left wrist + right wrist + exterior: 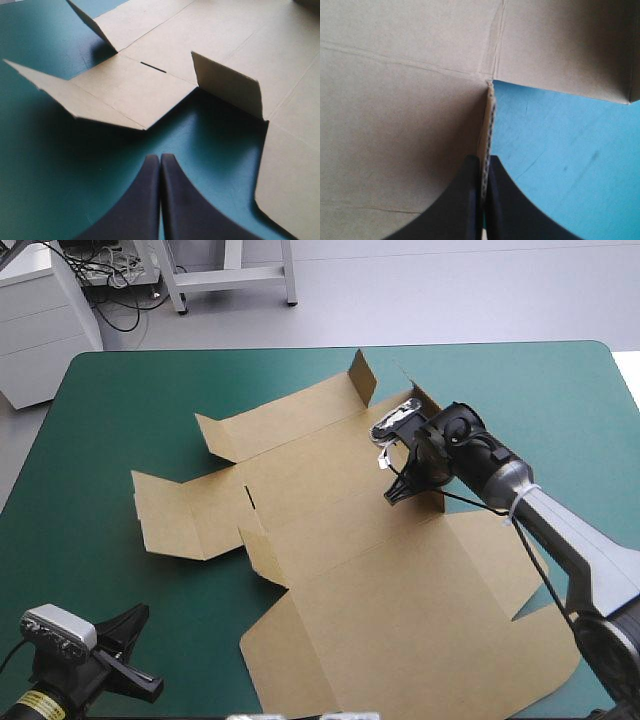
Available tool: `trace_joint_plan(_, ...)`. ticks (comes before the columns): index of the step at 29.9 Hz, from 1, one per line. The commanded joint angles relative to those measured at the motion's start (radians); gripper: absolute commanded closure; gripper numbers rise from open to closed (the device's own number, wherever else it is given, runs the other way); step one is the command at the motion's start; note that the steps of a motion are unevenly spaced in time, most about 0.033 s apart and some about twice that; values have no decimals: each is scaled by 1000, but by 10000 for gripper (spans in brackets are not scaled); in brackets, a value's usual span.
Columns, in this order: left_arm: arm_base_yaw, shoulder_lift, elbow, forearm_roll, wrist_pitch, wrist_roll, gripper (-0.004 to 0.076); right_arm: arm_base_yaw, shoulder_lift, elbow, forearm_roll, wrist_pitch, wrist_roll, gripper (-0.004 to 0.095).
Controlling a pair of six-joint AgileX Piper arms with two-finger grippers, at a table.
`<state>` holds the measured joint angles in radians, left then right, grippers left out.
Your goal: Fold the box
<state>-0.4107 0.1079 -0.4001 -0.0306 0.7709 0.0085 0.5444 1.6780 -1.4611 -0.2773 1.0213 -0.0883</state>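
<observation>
The brown box point(380, 580) lies as a cut sheet across the middle of the teal-green table, mostly flat. A few flaps are tilted up, among them a small one at the far side point(362, 377). My right gripper point(396, 496) is over the sheet's far right part, shut on the edge of a raised flap point(428, 425). In the right wrist view that board edge point(490, 120) runs between the black fingertips point(484, 159). My left gripper point(150, 683) is held raised at the table's near left corner, shut and empty point(160, 157). It points at the box's left flaps point(125, 90) and stays clear of them.
Bare teal-green cover point(90, 440) surrounds the sheet to the left, at the far side and to the far right point(560, 410). A short upright flap point(227, 85) stands ahead of my left gripper. The sheet's near edge reaches almost to the table's front edge point(300, 695).
</observation>
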Motion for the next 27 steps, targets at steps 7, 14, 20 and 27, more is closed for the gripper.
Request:
trace_joint_plan(7,-1,17,-26,-3,-69,-9,756,3,97,-163,66,-92,-417,917)
trace_joint_plan(14,-1,17,-26,-3,-69,-9,756,6,113,-182,346,-127,-939,931)
trace_joint_plan(20,-1,17,-26,-3,-69,-9,756,6,113,-182,395,-174,-1090,931)
trace_joint_plan(27,-1,17,-26,-3,-69,-9,756,6,117,-182,491,-249,-1268,931)
